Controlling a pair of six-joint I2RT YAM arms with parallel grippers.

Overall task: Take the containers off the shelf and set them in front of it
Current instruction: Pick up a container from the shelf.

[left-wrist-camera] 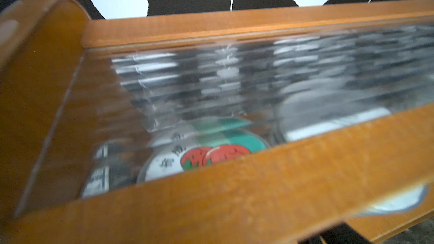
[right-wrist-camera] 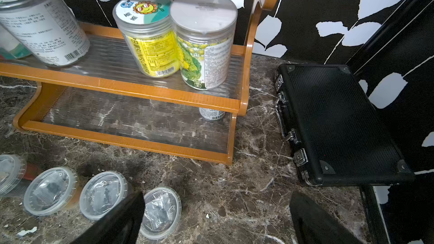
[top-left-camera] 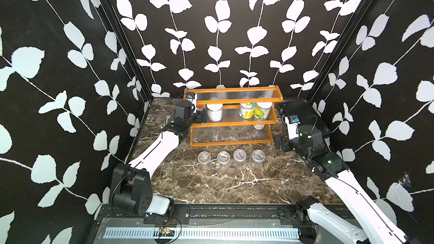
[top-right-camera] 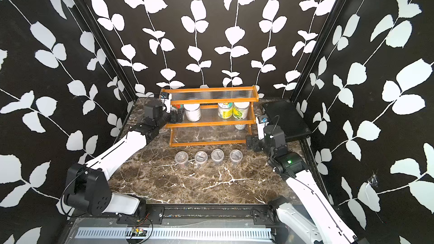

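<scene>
Four: counted that many small clear cups (top-left-camera: 223, 157) in a row on the marble table (top-left-camera: 211, 184), just in front of the shelf (top-left-camera: 231, 143) and not touching it. Saw the three-tier shelf standing at the back of the table against the leaf-patterned wall (top-left-camera: 218, 31). Found four jars upright on its middle tier: a pictured-lid jar (left-wrist-camera: 206, 151) at the left end, glimpsed in the left wrist view through the ribbed plastic of the top tier; a white-label jar (top-left-camera: 214, 112) just beside it; then, further right, a yellow-label jar (right-wrist-camera: 150, 41) and a green-label jar (right-wrist-camera: 204, 43) close side by side. Spotted a tin can (right-wrist-camera: 212, 114) on the bottom tier at the right end, mostly hidden under the middle tier. Found the left gripper (top-left-camera: 202, 116) at the left end of the middle tier, just beside the white-label jar, jaws spread wide, gripping nothing visible; could not make out any contact with the pictured-lid jar behind it. Found the right gripper (right-wrist-camera: 217, 198) well above the table off the right end of the bottom tier, fingers wide apart with only bare marble between, gripping nothing. Noted a flat black case (right-wrist-camera: 335, 125) lying to the right of the shelf, apart from it.
</scene>
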